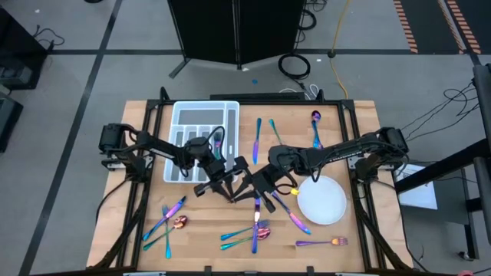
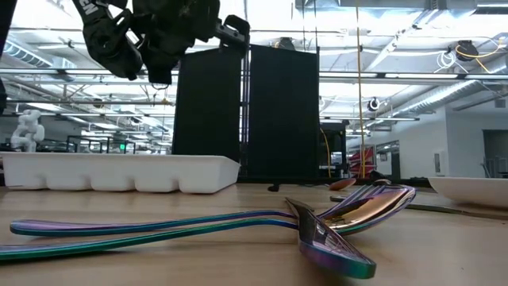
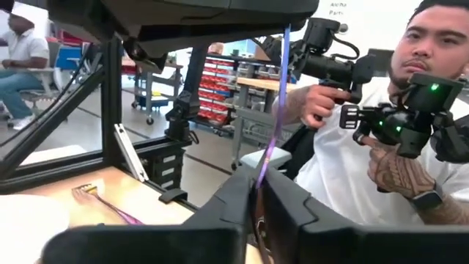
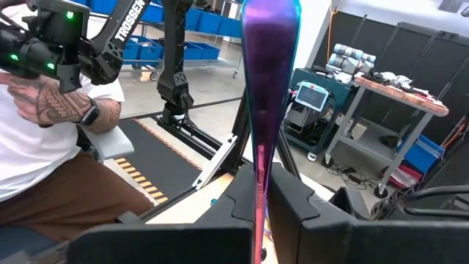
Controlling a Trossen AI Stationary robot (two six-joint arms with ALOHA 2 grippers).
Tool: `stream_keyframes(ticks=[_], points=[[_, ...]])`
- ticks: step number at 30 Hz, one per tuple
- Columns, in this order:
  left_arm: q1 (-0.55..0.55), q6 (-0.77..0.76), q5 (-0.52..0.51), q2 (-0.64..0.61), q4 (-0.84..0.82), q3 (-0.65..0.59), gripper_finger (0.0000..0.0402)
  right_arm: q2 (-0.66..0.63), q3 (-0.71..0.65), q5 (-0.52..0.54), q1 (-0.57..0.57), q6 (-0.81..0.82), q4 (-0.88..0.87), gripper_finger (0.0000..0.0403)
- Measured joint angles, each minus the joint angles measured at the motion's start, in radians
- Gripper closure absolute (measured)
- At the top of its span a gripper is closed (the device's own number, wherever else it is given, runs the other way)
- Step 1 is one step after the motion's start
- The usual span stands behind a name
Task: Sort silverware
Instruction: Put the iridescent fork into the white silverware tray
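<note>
A slim purple-blue piece of silverware (image 3: pixel 272 125) is up in the air over the middle of the table, and both grippers are on it. My left gripper (image 1: pixel 230 184) comes from the left and my right gripper (image 1: pixel 263 186) from the right. The right wrist view shows the piece's (image 4: pixel 265 110) flat face, and the left wrist view shows it edge-on. Which kind of piece it is I cannot tell. More silverware lies flat on the wood: a cluster (image 1: pixel 247 230) at the front, a group (image 1: pixel 165 222) at the front left, a fork (image 1: pixel 322 243) and a spoon (image 1: pixel 315 126). My left gripper pinches the piece's thin lower part (image 3: pixel 258 180) between its two fingers, which lie level. The piece rises above them, clear of the table. My right gripper pinches the piece's narrow part (image 4: pixel 261 202) between its two fingers. From there the piece widens toward its free end (image 4: pixel 270 29), clear of the table.
A white divided tray (image 1: pixel 184 115) stands at the far left of the table, and a round white plate (image 1: pixel 322 201) sits at the right. In the low view, spoons and forks (image 2: pixel 333 230) lie close by. A person (image 3: pixel 410 110) sits beyond the table.
</note>
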Motion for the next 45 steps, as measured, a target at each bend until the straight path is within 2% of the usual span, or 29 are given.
stream_keyframes(ticks=[3,9,14,18,23,27,29,31,34,37,40,45], points=[[-0.002,0.019,0.005,0.0,0.003,0.0,0.0393,0.0,0.0,-0.002,0.0,0.018,0.001,0.0397],[-0.001,0.011,-0.009,0.0,0.004,-0.001,0.0397,-0.001,0.0,0.001,-0.004,0.071,0.0,0.0371],[0.016,-0.073,-0.034,-0.014,-0.001,-0.001,0.0398,-0.022,0.001,0.007,-0.02,0.182,-0.034,0.0335],[0.051,-0.124,0.04,-0.056,-0.051,-0.002,0.0399,-0.08,0.009,0.006,-0.034,0.319,-0.126,0.0302],[0.121,-0.096,0.07,-0.165,-0.326,-0.001,0.04,-0.183,0.009,0.006,-0.053,0.523,-0.349,0.0266],[0.183,0.017,0.061,-0.283,-0.681,-0.001,0.04,-0.276,0.009,-0.001,-0.044,0.542,-0.6,0.0252],[0.21,0.088,0.011,-0.346,-0.882,-0.001,0.04,-0.307,0.009,0.027,-0.035,0.542,-0.695,0.0251],[0.227,0.167,-0.086,-0.411,-1.084,-0.002,0.0401,-0.336,0.009,0.082,-0.027,0.542,-0.76,0.0253],[0.229,0.252,-0.308,-0.493,-1.348,0.0,0.0401,-0.361,0.009,0.175,-0.023,0.538,-0.824,0.0257],[0.202,0.271,-0.498,-0.531,-1.545,0.016,0.0401,-0.361,0.009,0.303,-0.032,0.535,-0.853,0.0258],[0.145,0.261,-0.618,-0.538,-1.656,0.053,0.0401,-0.335,0.009,0.394,-0.057,0.533,-0.827,0.0258],[0.031,0.244,-0.752,-0.5,-1.724,0.142,0.0401,-0.222,0.009,0.389,-0.099,0.529,-0.765,0.0258]])
